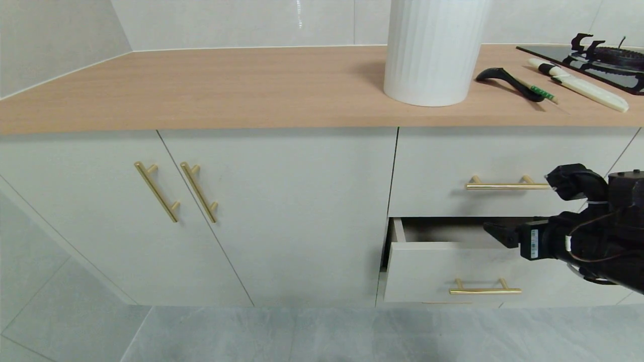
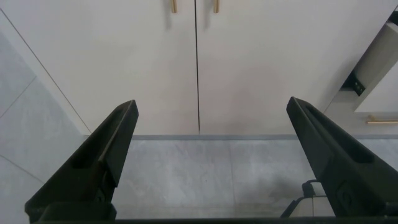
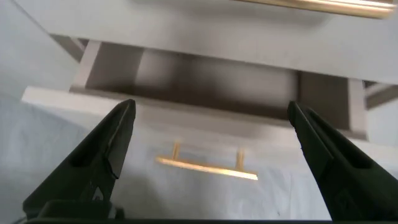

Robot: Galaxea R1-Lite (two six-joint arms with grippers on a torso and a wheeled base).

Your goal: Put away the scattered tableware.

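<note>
On the wooden counter (image 1: 226,85) at the right lie a black ladle (image 1: 508,80), a thin green-handled utensil (image 1: 542,92) and a white knife (image 1: 586,86). Below them the lower drawer (image 1: 437,261) stands pulled out; its inside looks bare. My right gripper (image 1: 520,203) hangs open in front of the drawers, level with the gap above the pulled-out drawer, holding nothing. In the right wrist view the right gripper (image 3: 211,107) spreads wide over the drawer's rim (image 3: 186,109). My left gripper (image 2: 211,109) is open and empty, low before the cabinet doors (image 2: 199,62).
A tall white ribbed container (image 1: 430,50) stands on the counter left of the utensils. A black stove (image 1: 609,58) sits at the far right. The upper drawer (image 1: 505,186) is closed behind its gold handle. Double cabinet doors (image 1: 201,201) are closed at the left, above grey floor tiles (image 1: 302,337).
</note>
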